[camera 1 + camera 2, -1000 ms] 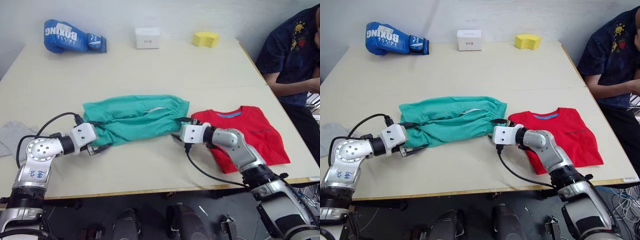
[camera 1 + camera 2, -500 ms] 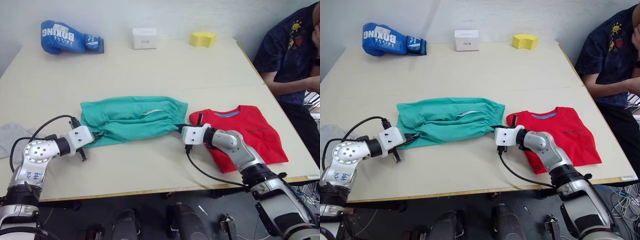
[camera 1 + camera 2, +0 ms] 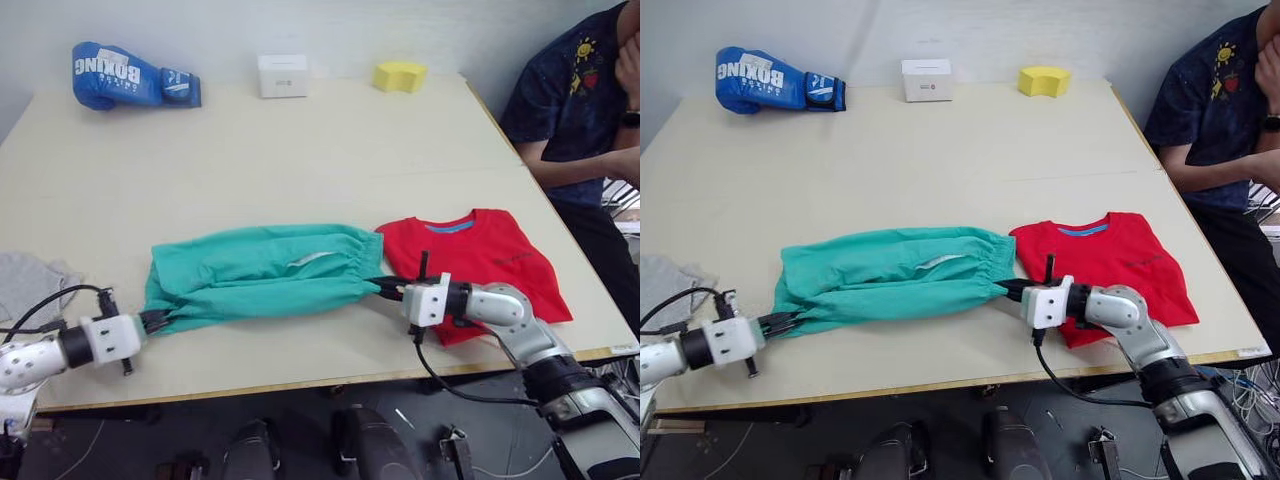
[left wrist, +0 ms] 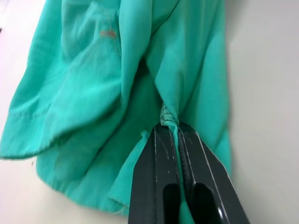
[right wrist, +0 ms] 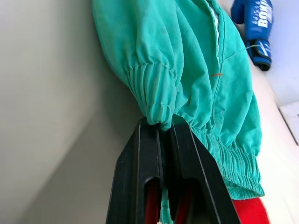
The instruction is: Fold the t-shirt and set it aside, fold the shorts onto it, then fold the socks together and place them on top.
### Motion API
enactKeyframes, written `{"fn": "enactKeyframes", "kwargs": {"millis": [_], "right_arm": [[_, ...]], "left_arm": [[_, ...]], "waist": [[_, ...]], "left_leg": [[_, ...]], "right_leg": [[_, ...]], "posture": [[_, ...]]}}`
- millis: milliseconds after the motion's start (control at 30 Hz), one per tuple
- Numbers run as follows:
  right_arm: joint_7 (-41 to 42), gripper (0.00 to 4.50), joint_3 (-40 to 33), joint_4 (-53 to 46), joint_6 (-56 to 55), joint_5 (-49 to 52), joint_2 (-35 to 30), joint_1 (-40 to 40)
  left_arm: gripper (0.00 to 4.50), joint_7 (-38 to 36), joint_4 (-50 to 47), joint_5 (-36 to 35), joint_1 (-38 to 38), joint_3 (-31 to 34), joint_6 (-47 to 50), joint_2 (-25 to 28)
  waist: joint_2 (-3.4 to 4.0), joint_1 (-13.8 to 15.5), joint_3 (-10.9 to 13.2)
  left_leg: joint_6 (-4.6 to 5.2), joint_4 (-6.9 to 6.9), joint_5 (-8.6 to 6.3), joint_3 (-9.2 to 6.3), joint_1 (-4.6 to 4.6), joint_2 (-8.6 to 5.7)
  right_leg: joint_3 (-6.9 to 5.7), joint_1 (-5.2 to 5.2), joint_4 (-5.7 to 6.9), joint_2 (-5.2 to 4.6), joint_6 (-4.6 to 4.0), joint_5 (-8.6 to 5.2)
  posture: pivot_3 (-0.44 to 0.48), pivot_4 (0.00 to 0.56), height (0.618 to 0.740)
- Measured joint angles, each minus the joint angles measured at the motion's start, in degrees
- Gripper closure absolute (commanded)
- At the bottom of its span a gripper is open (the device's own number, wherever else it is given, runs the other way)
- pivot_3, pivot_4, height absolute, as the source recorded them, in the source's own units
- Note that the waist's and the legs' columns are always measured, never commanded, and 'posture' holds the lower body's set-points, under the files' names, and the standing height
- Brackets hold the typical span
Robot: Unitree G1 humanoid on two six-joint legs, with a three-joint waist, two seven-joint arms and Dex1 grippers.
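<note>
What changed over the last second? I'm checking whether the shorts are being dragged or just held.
Both grippers, left and right, closed on the teal fabric shorts and pulled them toward the table's near edge, stretching them longer. The folded red t-shirt and grey socks stayed put.

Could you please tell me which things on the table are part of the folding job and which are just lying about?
Part of the job:
- shorts, pinched at each end by the left tool and right tool
- t-shirt, folded
- socks, at the table edge

Lying about:
- boxing glove
- white box
- yellow sponge
</note>
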Motion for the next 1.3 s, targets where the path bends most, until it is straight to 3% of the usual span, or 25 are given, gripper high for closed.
{"fn": "enactKeyframes", "kwargs": {"millis": [267,400,467,567,667,767,900,967,1033,1100,1167,1300], "right_arm": [[3.5,4.5,-1.6,-12.6,1.9,5.8,-4.4,12.0],[3.2,4.5,-1.7,-16.2,3.6,5.5,-4.5,16.3],[1.9,4.5,-2.0,-17.0,5.3,4.4,-4.1,16.2],[2.0,3.79,-3.1,-18.6,10.4,7.4,-3.7,16.4],[4.2,2.77,-4.1,-21.6,14.8,11.6,-4.9,19.0],[6.0,1.72,-4.4,-27.3,22.0,17.5,-5.5,21.7],[9.9,1.72,-8.9,-39.8,40.3,33.9,-14.1,26.7],[11.1,2.36,-11.8,-43.9,47.2,40.6,-16.6,26.4],[10.2,3.08,-12.6,-45.0,52.2,44.0,-15.0,21.0],[8.4,3.81,-12.1,-44.9,54.8,43.8,-11.1,14.5],[6.7,4.47,-10.7,-44.6,55.7,41.6,-7.3,11.3],[4.3,4.47,-2.5,-40.3,54.5,30.6,1.5,5.8]], "left_arm": [[4.48,-0.7,-3.1,-1.6,9.3,2.2,-7.2,1.8],[4.48,-0.6,-3.1,-1.7,10.7,2.5,-7.9,2.0],[4.48,-1.6,-5.6,-4.3,13.1,2.7,-3.8,2.7],[3.93,-3.5,-10.4,-11.1,16.6,3.9,5.7,2.9],[3.01,-7.4,-15.5,-19.4,24.1,7.3,21.1,5.2],[2.06,-10.7,-17.1,-22.2,28.5,12.1,29.8,5.7],[2.06,-15.5,-18.8,-28.9,30.6,23.8,43.9,7.9],[2.65,-16.6,-22.8,-35.6,29.0,29.2,53.9,9.6],[3.31,-14.1,-28.4,-41.1,21.9,29.5,60.4,10.0],[3.99,-10.3,-33.9,-42.8,14.6,25.3,64.1,9.8],[4.5,-7.7,-37.6,-41.7,10.1,20.0,65.4,8.1],[4.5,-5.8,-43.8,-35.3,4.4,4.7,65.2,3.1]], "waist": [[0.0,0.2,0.0],[-0.02,0.1,0.0],[-0.06,-0.1,0.0],[-0.08,0.0,0.0],[-0.15,0.0,-0.1],[-0.16,0.1,-0.1],[-0.26,0.4,-0.1],[-0.32,0.6,-0.1],[-0.15,0.7,-0.1],[-0.03,0.9,-0.2],[0.02,0.8,-0.2],[0.01,0.5,-0.3]], "left_leg": [[0.34,-0.05,-0.39,-0.23,0.28,0.01],[0.33,-0.05,-0.42,-0.27,0.32,0.03],[0.31,-0.05,-0.43,-0.27,0.33,0.04],[0.29,-0.09,-0.43,-0.3,0.32,0.05],[0.24,-0.26,-0.45,-0.34,0.43,0.06],[0.2,-0.39,-0.42,-0.36,0.58,0.05],[-0.06,-0.5,-0.55,-0.61,0.62,0.04],[-0.05,-0.74,-0.53,-0.79,0.89,0.04],[-0.06,-0.95,-0.54,-0.91,1.05,0.05],[-0.01,-1.05,-0.44,-0.87,1.04,-0.01],[-0.06,-1.2,-0.41,-0.83,1.04,-0.08],[-0.31,-1.31,-0.25,-0.74,0.82,-0.09]], "right_leg": [[-0.21,0.45,-0.26,-0.03,-0.07,-0.03],[-0.29,0.5,-0.27,-0.03,-0.13,-0.07],[-0.3,0.5,-0.27,-0.03,-0.15,-0.08],[-0.34,0.5,-0.26,-0.03,-0.19,-0.1],[-0.38,0.59,-0.36,-0.01,-0.22,-0.16],[-0.41,0.67,-0.43,-0.01,-0.25,-0.17],[-0.6,0.8,-0.7,-0.03,-0.4,-0.23],[-0.75,0.97,-1.19,-0.03,-0.52,-0.17],[-0.84,1.47,-1.83,0.0,-1.05,-0.15],[-0.77,1.73,-1.92,0.0,-1.31,-0.22],[-0.72,1.67,-1.87,0.0,-0.38,0.29],[-0.59,1.3,-1.73,0.15,-0.24,-0.08]], "posture": [[0.0,0.15,0.74],[0.0,0.15,0.74],[0.0,0.15,0.74],[0.0,0.15,0.74],[0.0,0.15,0.74],[0.0,0.15,0.74],[0.0,0.15,0.74],[0.0,0.15,0.74],[0.0,0.15,0.74],[0.0,0.15,0.74],[0.0,0.15,0.74],[0.0,0.15,0.74]]}}
